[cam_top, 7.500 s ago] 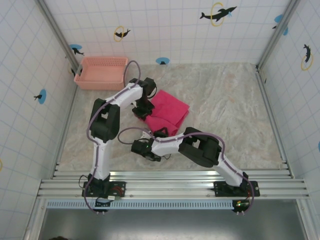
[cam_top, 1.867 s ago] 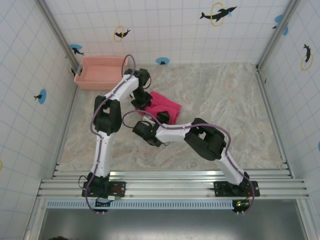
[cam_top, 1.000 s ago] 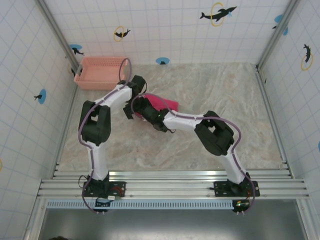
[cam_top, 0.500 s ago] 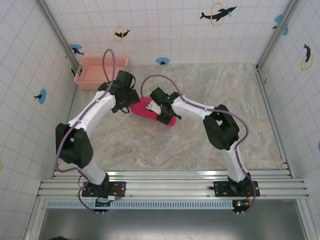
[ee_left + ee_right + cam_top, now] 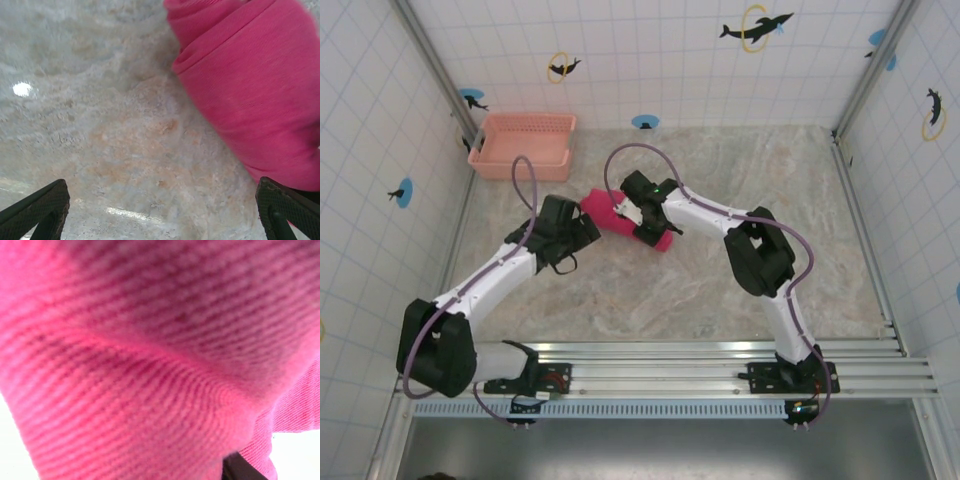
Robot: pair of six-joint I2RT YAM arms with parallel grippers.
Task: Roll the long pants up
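Now L tool (image 5: 572, 232) has backed off, jaws wide apart, empty; pants (image 5: 599, 209) lie as tight roll on surface (image 5: 770, 200), R tool (image 5: 645, 215) on it, grip can't tell. Rolling looks ~done.

1. The long pants (image 5: 598, 208) lie as a roll on the table (image 5: 790, 190), left of its middle.
2. The basket (image 5: 520, 146) stands in the far left corner, behind the pants and apart from them.
3. The left gripper (image 5: 582, 232) is just beside the left end of the pants, on the near side.
4. The right gripper (image 5: 642, 214) is on top of the pants.
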